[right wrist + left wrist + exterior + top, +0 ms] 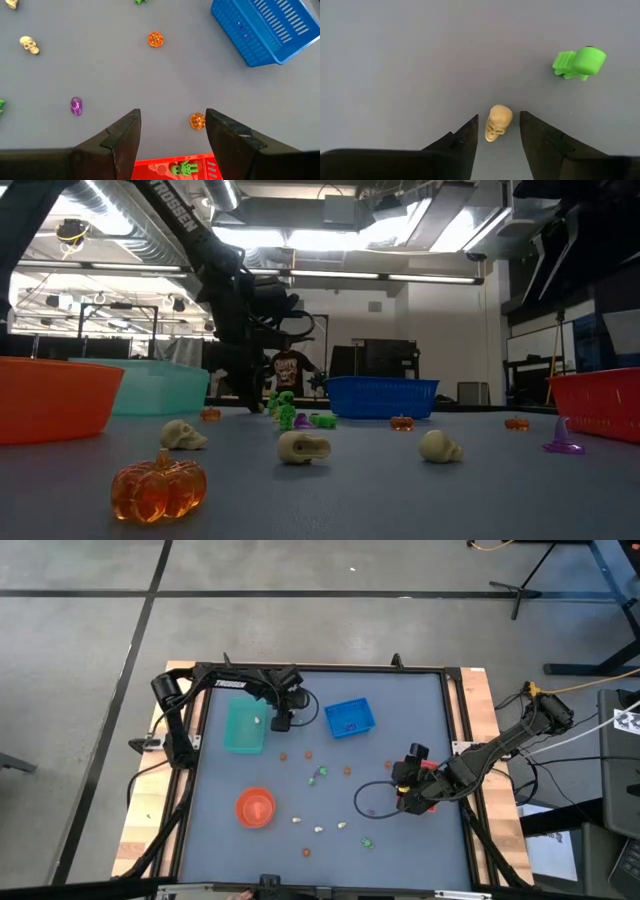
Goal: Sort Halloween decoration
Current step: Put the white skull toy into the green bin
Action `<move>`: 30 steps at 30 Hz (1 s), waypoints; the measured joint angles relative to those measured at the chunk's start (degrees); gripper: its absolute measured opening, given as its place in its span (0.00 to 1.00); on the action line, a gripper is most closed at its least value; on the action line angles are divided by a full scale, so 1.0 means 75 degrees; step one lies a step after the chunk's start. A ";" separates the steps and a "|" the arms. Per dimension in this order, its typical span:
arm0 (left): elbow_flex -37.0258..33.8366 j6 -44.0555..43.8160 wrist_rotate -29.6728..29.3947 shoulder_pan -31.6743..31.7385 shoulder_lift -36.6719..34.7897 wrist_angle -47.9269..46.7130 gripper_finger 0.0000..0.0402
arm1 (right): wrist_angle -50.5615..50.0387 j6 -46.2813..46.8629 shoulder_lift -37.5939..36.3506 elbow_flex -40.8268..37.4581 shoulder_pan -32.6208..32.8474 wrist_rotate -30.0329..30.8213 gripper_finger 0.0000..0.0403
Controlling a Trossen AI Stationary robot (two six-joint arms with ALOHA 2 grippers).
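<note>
Tiny trinkets lie scattered on the grey table: cream skulls (303, 447), orange pumpkins (158, 488), green figures (287, 408) and a purple hat (563, 438). My left gripper (282, 723) hangs just right of the teal tray (243, 727). In its wrist view the left gripper (498, 117) is open, with a cream skull (498, 122) between its fingers and a narrow gap on each side. A green figure (580, 62) lies nearby. My right gripper (172, 112) is open above the left edge of the red tray (150, 169), which holds a green figure (182, 167). An orange pumpkin (197, 121) lies just left of that tray.
The blue tray (350, 718) stands right of the teal one. The orange bowl (255, 807) sits toward the near left. A black cable (362, 802) loops on the table beside the right gripper. The raised table frame (455, 740) bounds the surface.
</note>
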 joint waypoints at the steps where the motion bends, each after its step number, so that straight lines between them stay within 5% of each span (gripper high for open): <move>1: 0.0000 0.0000 0.0002 -0.0003 0.0000 -0.0006 0.31 | 0.0000 0.0000 0.0000 0.0000 0.0000 0.0000 0.55; 30: -0.0003 0.0000 -0.0065 -0.0003 0.0015 0.0011 0.11 | 0.0000 -0.0001 0.0000 0.0000 0.0000 0.0000 0.55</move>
